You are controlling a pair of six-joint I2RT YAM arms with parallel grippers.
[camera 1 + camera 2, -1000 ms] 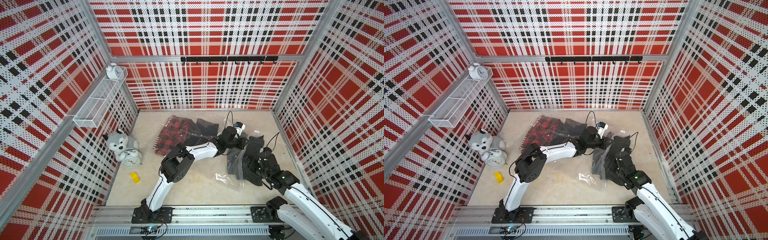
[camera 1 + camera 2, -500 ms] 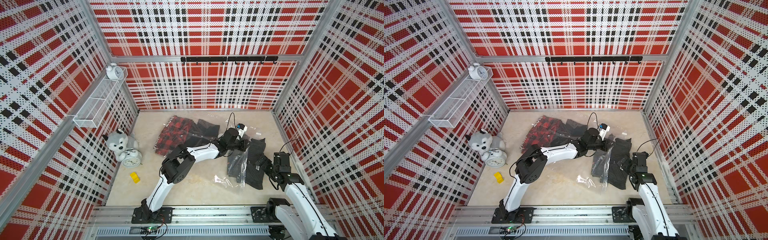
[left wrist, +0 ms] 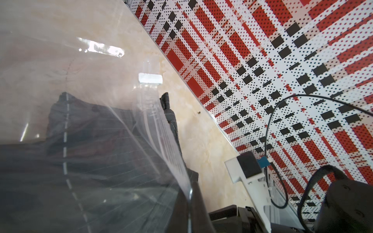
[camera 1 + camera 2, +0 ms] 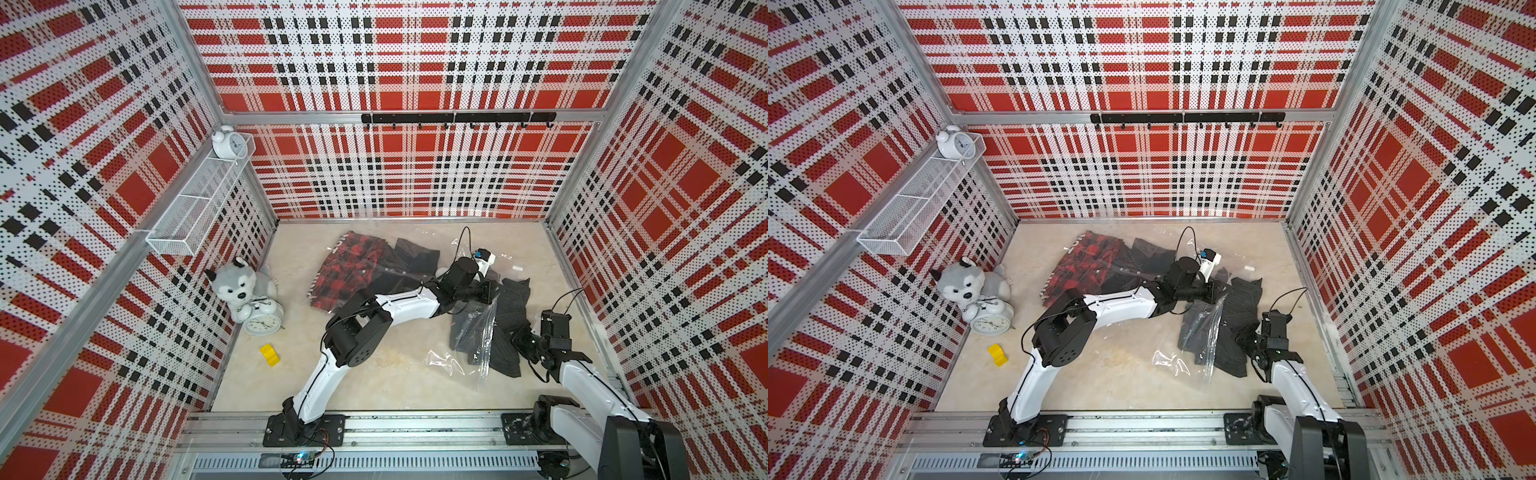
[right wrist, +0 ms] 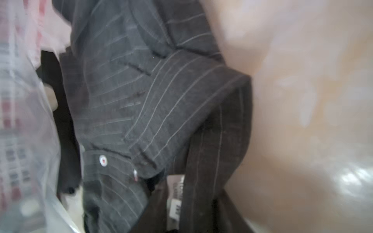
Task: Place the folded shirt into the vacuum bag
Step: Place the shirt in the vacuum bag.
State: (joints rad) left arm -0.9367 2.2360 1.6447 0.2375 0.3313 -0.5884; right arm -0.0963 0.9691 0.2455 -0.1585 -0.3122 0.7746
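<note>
Right wrist view is blurred: the dark striped shirt [image 5: 161,100] fills it, but the right gripper [image 4: 523,338] (low at the shirt's near edge) is partly open. Left arm [image 4: 399,305] reaches across; the left gripper [image 4: 493,291] pinches lifted film of the vacuum bag [image 4: 446,359]. The shirt lies partly under that film, close to the right wall [image 4: 665,249].

The shirt [image 4: 510,309] lay partly in the bag [image 4: 446,362]; my left hand [image 4: 492,291] was behind it, my right hand [image 4: 521,338] at its right edge, the toy dog [image 4: 239,286] far to the left.
</note>
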